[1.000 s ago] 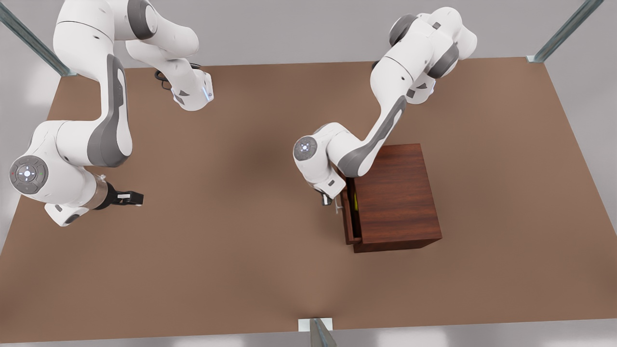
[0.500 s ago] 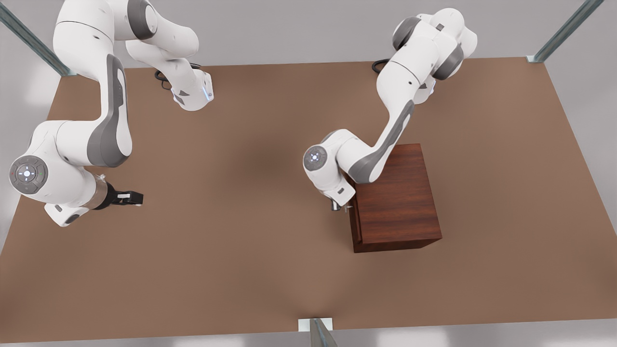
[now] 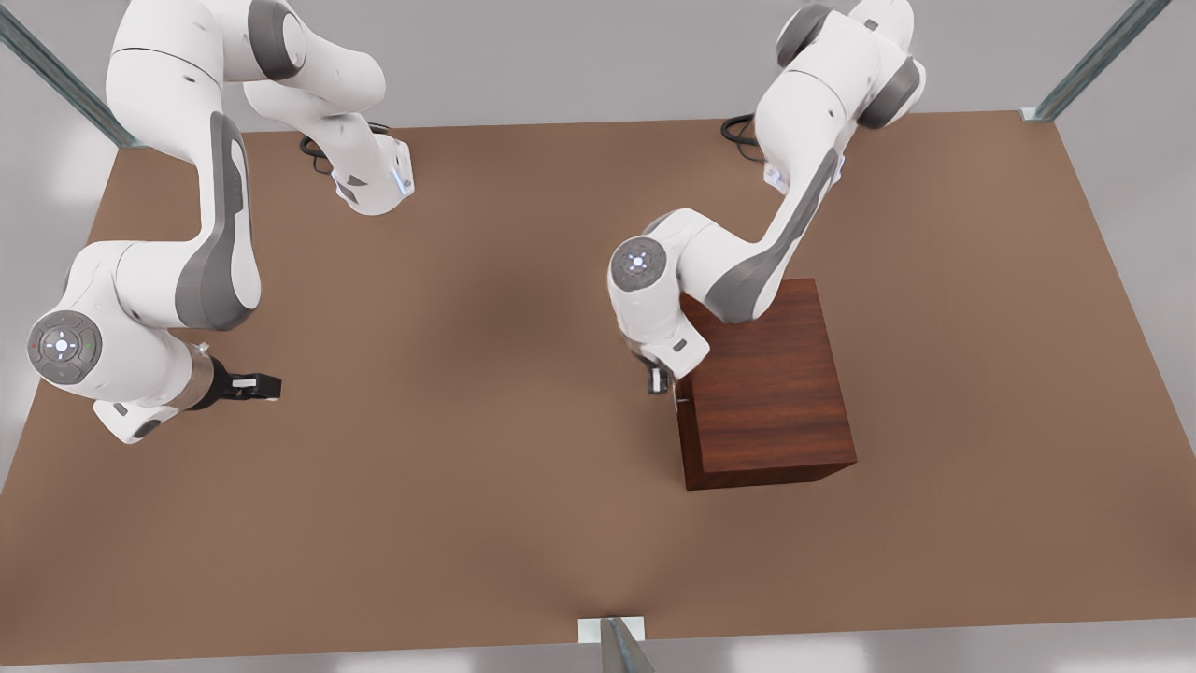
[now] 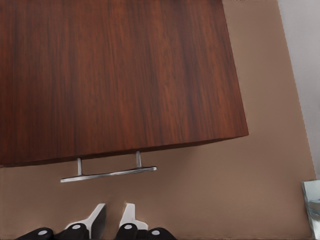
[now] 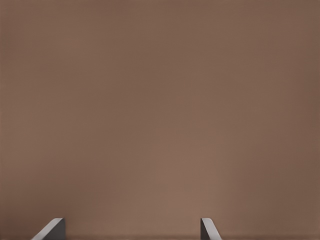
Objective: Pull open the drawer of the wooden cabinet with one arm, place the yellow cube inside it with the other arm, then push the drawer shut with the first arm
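Observation:
The wooden cabinet stands right of the table's middle in the front view, and its top also shows in the left wrist view. Its drawer is pushed in flush, and only the silver bar handle sticks out of the front. The yellow cube is hidden. My left gripper hovers just in front of the handle without touching it; its fingers are open by a narrow gap with nothing between them. My right gripper waits near the front view's left edge, open wide and empty over bare table.
The brown table spreads wide between the two arms. Metal frame posts stand at the table's edges and corners. A cable lies by the base of the arm near the cabinet.
The drawer went from partly open, with the yellow cube visible inside, to fully shut. My left gripper followed it towards the cabinet. The right arm barely moved.

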You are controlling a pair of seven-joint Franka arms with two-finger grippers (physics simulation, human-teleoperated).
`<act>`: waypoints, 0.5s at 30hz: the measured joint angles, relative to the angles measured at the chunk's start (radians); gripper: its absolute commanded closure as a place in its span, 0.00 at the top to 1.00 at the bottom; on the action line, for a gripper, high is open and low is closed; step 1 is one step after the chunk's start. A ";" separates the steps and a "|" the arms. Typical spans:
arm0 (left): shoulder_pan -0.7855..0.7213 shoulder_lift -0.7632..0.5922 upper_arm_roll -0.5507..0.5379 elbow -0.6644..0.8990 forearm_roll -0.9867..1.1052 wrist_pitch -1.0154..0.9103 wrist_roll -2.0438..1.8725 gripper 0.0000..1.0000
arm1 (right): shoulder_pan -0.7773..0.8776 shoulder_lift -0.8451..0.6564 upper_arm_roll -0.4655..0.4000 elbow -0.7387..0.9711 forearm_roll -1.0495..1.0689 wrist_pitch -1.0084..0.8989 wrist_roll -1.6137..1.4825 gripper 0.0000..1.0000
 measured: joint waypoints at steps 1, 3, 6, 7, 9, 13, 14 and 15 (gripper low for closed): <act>0.026 -0.047 -0.001 -0.006 -0.028 -0.010 0.017 1.00 | 0.000 0.000 0.000 0.000 0.000 0.000 0.000 1.00; 0.158 -0.175 -0.001 -0.050 -0.106 -0.059 0.089 1.00 | 0.000 0.000 0.000 0.000 0.000 0.000 0.000 1.00; 0.403 -0.336 0.007 -0.154 -0.235 -0.158 0.289 1.00 | 0.000 0.000 0.000 0.000 0.000 0.000 -0.001 1.00; 0.477 -0.353 0.008 -0.163 -0.266 -0.199 0.376 1.00 | 0.000 0.000 0.000 0.000 0.000 0.000 -0.001 1.00; 0.563 -0.368 0.010 -0.170 -0.305 -0.268 0.555 1.00 | 0.000 0.000 0.000 0.000 0.000 0.000 -0.001 1.00; 0.572 -0.377 0.000 -0.187 -0.312 -0.336 0.884 1.00 | 0.000 0.000 0.000 0.000 0.000 0.000 -0.001 1.00; 0.577 -0.423 0.000 -0.266 -0.314 -0.316 0.961 1.00 | 0.000 0.000 0.000 0.000 0.000 0.000 -0.001 1.00; 0.575 -0.461 0.000 -0.326 -0.315 -0.290 1.034 1.00 | 0.000 0.000 0.000 0.000 0.000 0.000 -0.001 1.00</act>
